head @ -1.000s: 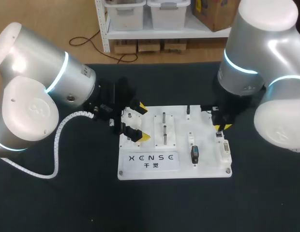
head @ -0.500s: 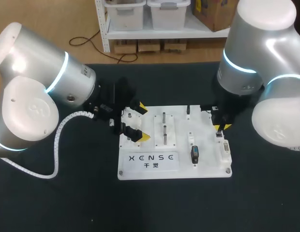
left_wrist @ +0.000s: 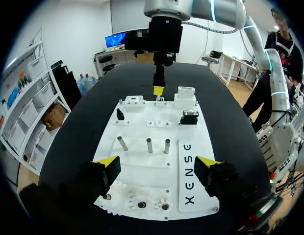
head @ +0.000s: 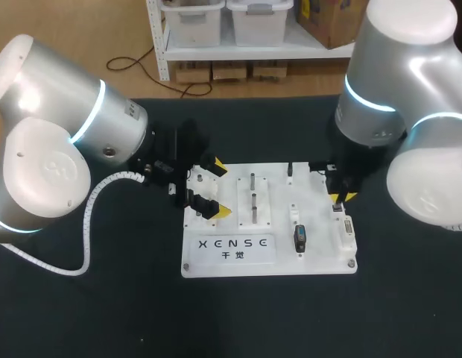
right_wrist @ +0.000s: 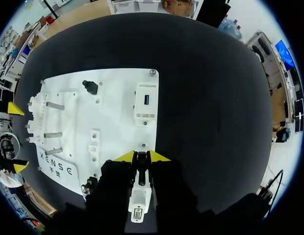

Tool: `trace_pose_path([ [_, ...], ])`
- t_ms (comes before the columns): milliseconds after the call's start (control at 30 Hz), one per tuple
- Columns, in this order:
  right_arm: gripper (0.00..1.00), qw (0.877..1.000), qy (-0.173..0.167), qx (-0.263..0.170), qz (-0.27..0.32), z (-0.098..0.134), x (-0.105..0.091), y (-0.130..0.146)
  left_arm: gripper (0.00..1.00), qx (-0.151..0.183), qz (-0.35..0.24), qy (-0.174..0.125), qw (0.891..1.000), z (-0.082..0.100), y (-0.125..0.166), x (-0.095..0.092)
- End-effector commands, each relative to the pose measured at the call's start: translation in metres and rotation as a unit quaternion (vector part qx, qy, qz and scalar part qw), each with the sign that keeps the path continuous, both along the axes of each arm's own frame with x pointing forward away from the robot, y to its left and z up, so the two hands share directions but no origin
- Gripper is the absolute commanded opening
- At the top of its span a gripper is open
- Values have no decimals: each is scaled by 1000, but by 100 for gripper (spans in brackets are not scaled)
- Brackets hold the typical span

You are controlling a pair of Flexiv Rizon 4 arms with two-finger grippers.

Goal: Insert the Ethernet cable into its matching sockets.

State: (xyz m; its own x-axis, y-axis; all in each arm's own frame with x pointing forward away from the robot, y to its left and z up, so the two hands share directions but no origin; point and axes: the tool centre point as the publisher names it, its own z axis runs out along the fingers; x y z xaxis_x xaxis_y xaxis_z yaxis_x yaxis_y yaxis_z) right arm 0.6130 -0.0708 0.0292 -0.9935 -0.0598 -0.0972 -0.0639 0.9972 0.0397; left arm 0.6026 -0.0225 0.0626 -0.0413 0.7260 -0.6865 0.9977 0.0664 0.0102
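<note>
Right gripper (right_wrist: 141,157): yellow tips drawn close together, pinching a small dark narrow plug (right_wrist: 141,166) from two sides, fingers pointing straight down. I take the plug for the Ethernet cable's end, but no cord shows, so this is uncertain. It hangs over the right end of the flat white plastic fixture board (head: 216,261), at the far end of a white rectangular socket block (head: 347,233) with a slot in its top. This is probably the target, and the vertical hold suits a straight push down. Seating not yet evident; contact cannot be told.

Left gripper (head: 216,190): fingers spread wide, nothing held, straddling the board's left end. It hovers still above the board, not bracing it.

Between the two grippers on the board are three upright metal pegs (left_wrist: 148,145) and a black connector (head: 299,239).
</note>
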Motion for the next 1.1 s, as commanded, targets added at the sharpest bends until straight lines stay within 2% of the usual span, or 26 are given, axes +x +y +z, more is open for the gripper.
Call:
trace_pose_path([
  [33,0,1000,1,-2,-1,-1,0,-2,100,2,1,0,1000,0,-1,0],
  [433,0,1000,7,-3,3,-5,1,0,100,2,1,0,1000,0,-1,0],
  [1100,0,1000,19,-4,10,-24,-3,-1,100,2,1,0,1000,0,-1,0],
])
